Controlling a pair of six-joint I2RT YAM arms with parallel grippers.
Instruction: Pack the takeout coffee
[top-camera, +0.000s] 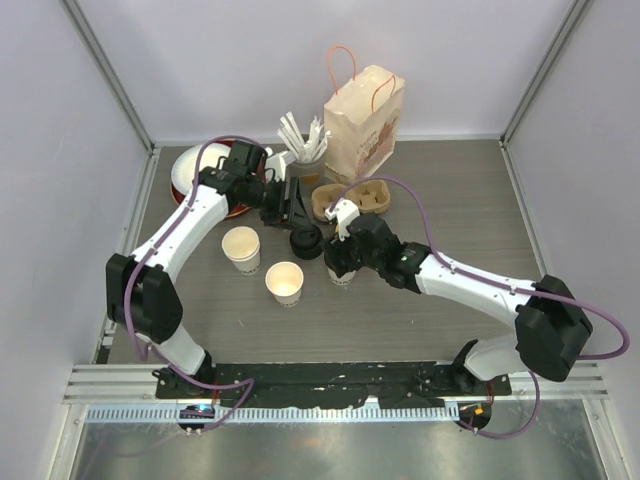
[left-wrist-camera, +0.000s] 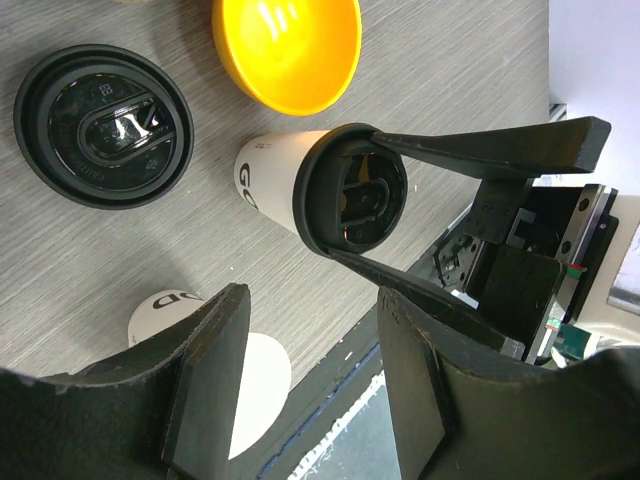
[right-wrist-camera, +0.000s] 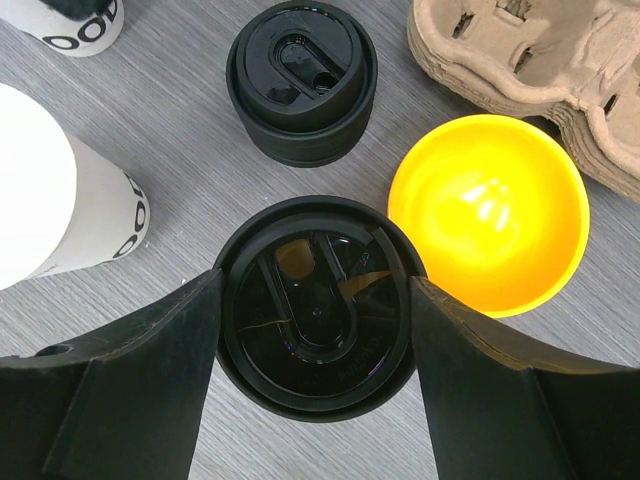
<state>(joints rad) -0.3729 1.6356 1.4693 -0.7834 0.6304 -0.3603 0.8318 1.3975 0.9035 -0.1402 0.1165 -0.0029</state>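
On my left, the left gripper (left-wrist-camera: 310, 315) hangs well above the table, jaws spread and nothing between them. Two lidless paper cups stand upright near each other in front of that arm: the farther cup (top-camera: 241, 248) and the nearer cup (top-camera: 285, 282). A stack of black lids (top-camera: 305, 243) sits just right of them. Further right, the right gripper (right-wrist-camera: 315, 298) is clamped on the lid rim of the lidded cup (left-wrist-camera: 272, 182), which is upright; I can't tell whether its base touches the table. A yellow bowl (right-wrist-camera: 487, 210) sits just beside it, with the cardboard carrier (top-camera: 350, 198) and the paper bag (top-camera: 362, 125) beyond
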